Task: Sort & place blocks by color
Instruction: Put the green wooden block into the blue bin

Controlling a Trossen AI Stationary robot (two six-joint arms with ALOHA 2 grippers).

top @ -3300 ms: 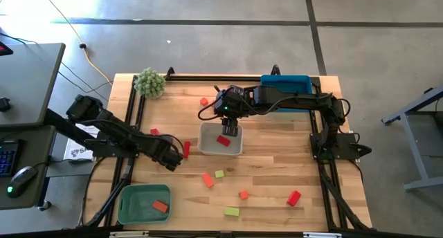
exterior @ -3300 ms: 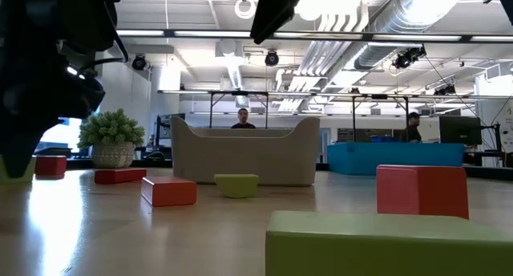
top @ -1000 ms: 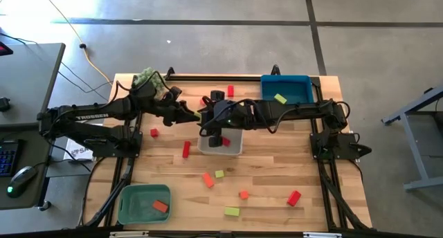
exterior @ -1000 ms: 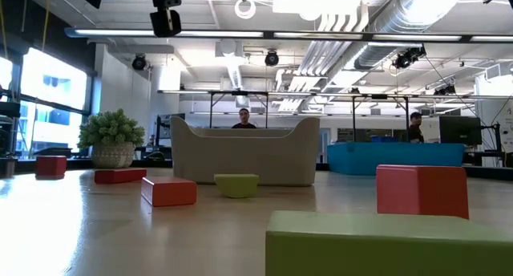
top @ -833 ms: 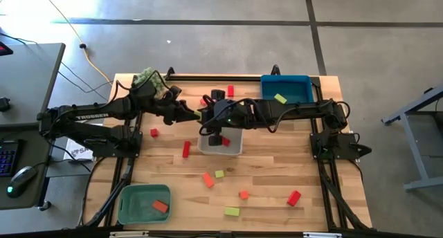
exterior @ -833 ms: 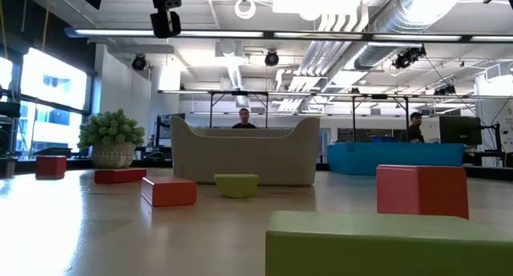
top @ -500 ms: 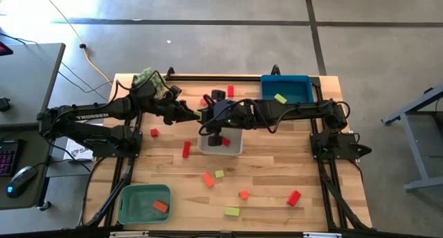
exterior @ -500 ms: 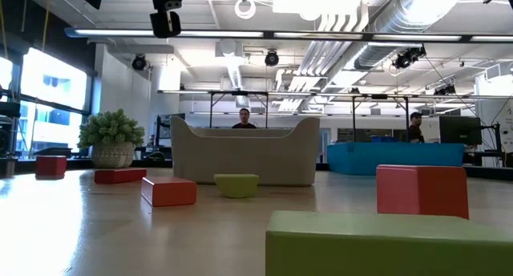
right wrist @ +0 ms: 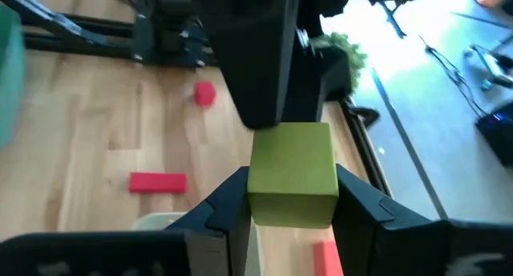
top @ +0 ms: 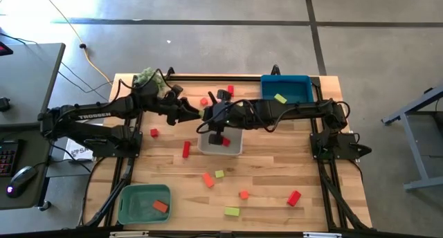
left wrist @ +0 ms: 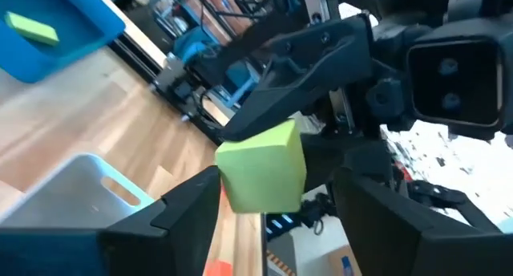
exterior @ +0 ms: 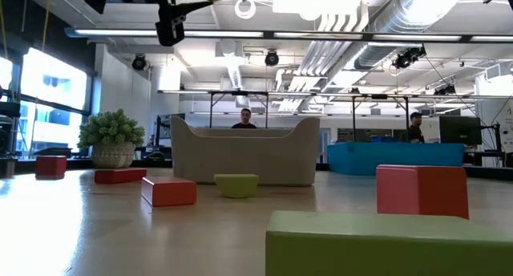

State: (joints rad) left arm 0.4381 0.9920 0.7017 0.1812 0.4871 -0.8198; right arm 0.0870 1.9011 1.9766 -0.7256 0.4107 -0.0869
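A yellow-green cube [right wrist: 292, 172] hangs in the air over the grey tray's [top: 235, 150] far left corner, where both arms meet. My right gripper [right wrist: 292, 208] reaches in from the table's right and is shut on it. My left gripper [left wrist: 272, 200] comes from the left and is open. Its fingers stand on either side of the same cube [left wrist: 260, 168], with a gap at one finger. A red block [top: 223, 140] lies in the grey tray. Other red, orange and yellow-green blocks lie scattered on the table's near half. My right gripper pinches the yellow-green cube by two opposite side faces [right wrist: 255, 180] between its two fingers, slanting down from the table's right. The cube is lifted clear above the grey tray. My left gripper has one finger [left wrist: 192, 200] close beside the cube; whether it touches, I cannot tell.
A blue tray [top: 297, 82] at the far right holds one yellow-green block [top: 279, 98]. A green tray [top: 138, 202] at the near left holds an orange block [top: 160, 206]. A fuzzy plant [top: 147, 79] stands at the far left. Red blocks [top: 230, 90] lie near the far edge.
My left gripper has risen and moved toward the table's far edge, to meet my right gripper. In the low view a strip of the yellow-green cube now shows at the top of the picture. The blocks on the table and in the trays have stayed put.
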